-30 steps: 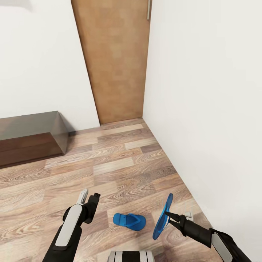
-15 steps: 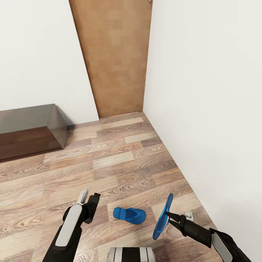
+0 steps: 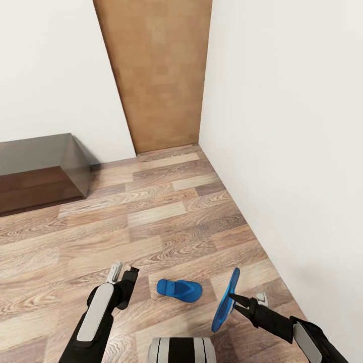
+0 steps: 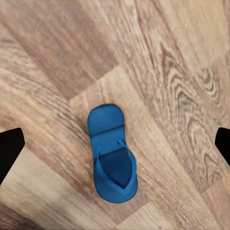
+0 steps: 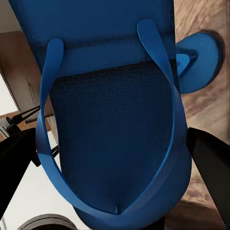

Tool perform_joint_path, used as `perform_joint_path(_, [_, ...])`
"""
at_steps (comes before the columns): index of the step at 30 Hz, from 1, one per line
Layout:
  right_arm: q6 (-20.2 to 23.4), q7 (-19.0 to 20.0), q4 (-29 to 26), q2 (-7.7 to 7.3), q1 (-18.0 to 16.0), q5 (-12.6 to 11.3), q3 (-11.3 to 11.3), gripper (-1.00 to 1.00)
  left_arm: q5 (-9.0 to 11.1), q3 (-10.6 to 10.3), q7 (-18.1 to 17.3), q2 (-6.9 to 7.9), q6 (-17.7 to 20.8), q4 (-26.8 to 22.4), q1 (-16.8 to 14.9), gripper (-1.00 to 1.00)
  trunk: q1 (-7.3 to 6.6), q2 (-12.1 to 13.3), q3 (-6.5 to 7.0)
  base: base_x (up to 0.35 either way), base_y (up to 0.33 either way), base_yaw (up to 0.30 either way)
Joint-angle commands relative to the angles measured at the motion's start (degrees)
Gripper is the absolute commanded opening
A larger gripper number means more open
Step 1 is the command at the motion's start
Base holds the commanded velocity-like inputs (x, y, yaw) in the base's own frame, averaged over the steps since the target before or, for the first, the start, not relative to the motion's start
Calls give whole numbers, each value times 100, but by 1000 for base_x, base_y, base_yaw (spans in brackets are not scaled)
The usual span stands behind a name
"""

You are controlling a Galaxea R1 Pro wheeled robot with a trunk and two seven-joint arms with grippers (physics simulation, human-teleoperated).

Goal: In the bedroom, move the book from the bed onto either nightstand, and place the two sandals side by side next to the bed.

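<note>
One blue sandal [image 3: 226, 301] is up off the floor [image 3: 166, 222], pinched on edge in the right gripper [image 3: 233, 301] with its sole standing nearly upright, toe end back toward the robot, close to the white wall [image 3: 282, 151] on the robot's right. From the right wrist camera that held sandal [image 5: 112, 120] sits right in front of the lens, its Y-shaped straps facing the camera and the dark fingers [image 5: 211, 158] closed against its edges. The second sandal [image 3: 179, 290] lies flat on the wood-plank floor, strap side up, just beside the held one and between the two arms. The left gripper [image 3: 122, 275] hangs above the floor, a little to the left of that lying sandal, and it carries nothing. Looking down from the left wrist, the lying sandal [image 4: 112, 154] sits squarely under the camera on the brown planks, and the black fingertips [image 4: 10, 148] show far apart at the edges of the picture, so those jaws are spread wide. Further ahead, a plain brown door [image 3: 156, 70] stands in the corner where the two white walls meet. Off to the left, against the far wall, a long low dark bench [image 3: 40, 169] rests on the floor, well apart from both sandals.
</note>
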Motion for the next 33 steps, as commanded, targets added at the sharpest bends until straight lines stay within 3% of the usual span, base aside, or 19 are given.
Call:
perform_joint_path(1, [39, 6, 0, 0, -2, -27, -7, -100, 18, 16, 25, -6, 37, -8, -2, 100, 1, -3, -27, 0, 0, 0])
perform_joint_path(33, [39, 5, 0, 0, -2, -27, -4, -100, 18, 16, 25, 3, 37, -17, -2, 100, 84, -46, -736, 0, 0, 0])
